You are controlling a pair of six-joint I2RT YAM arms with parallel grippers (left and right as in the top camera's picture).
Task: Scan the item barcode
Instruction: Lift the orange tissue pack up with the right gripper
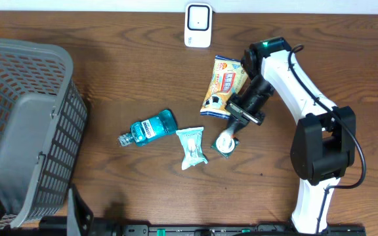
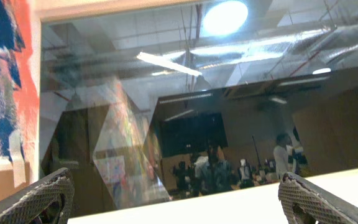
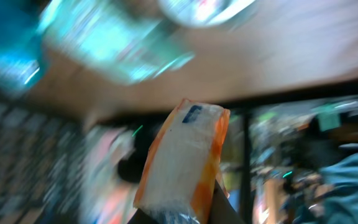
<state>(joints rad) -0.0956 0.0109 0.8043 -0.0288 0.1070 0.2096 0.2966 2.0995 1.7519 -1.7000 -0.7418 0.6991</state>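
Right claw [image 1: 244, 117] is closed on a small white packet near the snack bag [image 1: 223, 82], whose long axis runs toward the far edge. I judge the white scanner [image 1: 197, 25] lies far-left of it on the tabletop [image 1: 143, 78], farther from this arm. Left wrist: left claw [image 2: 179, 193] stands wide open, empty. Right wrist: through blur, I see the packet pinched, pointing away.
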